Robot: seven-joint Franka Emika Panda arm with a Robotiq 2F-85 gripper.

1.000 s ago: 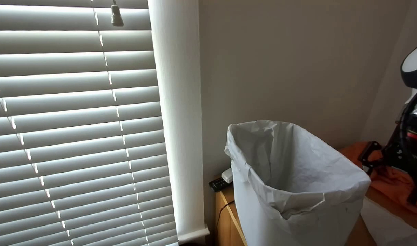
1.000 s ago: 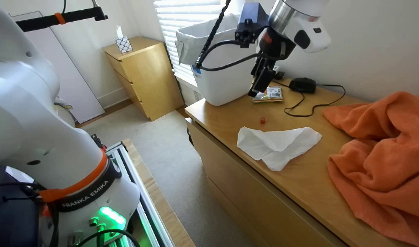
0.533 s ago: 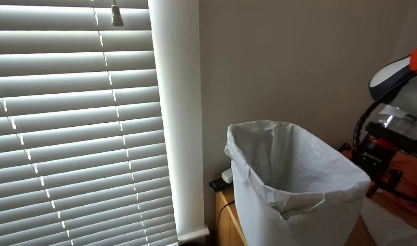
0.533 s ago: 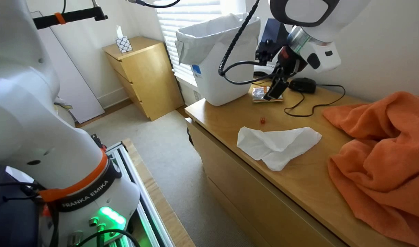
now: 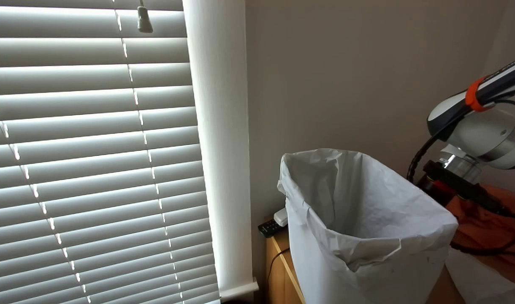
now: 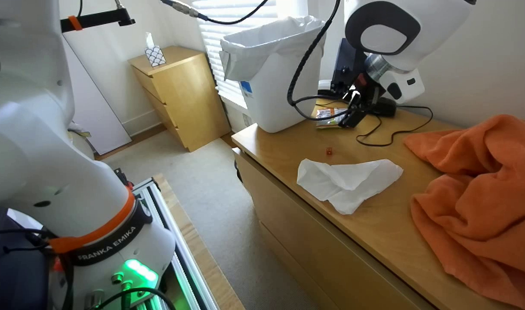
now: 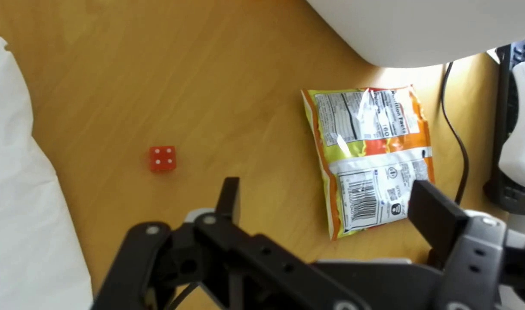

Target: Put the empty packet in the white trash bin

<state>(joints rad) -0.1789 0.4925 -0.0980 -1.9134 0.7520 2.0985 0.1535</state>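
The empty packet (image 7: 361,159) is a crinkled orange, yellow and silvery wrapper lying on the wooden dresser top. It also shows in an exterior view (image 6: 325,113), partly behind a cable. The white trash bin (image 6: 279,90), lined with a white bag, stands beside it. It also shows in an exterior view (image 5: 380,270) and in the wrist view (image 7: 421,30). My gripper (image 7: 330,191) is open and empty above the packet's near end. In the wrist view the right finger (image 7: 439,211) overlaps the packet's corner; the left finger is over bare wood. In an exterior view the bin hides the fingertips.
A red die (image 7: 162,158) and a white cloth or paper (image 6: 348,181) lie nearby. A black device (image 6: 387,113) with a cable sits behind the gripper. A rumpled orange cloth (image 6: 495,193) lies farther along the dresser. A remote (image 5: 268,228) lies behind the bin.
The gripper has moved down toward the dresser top. It has gone right in one exterior picture and left, behind the bin, in another. The packet and bin have not moved.
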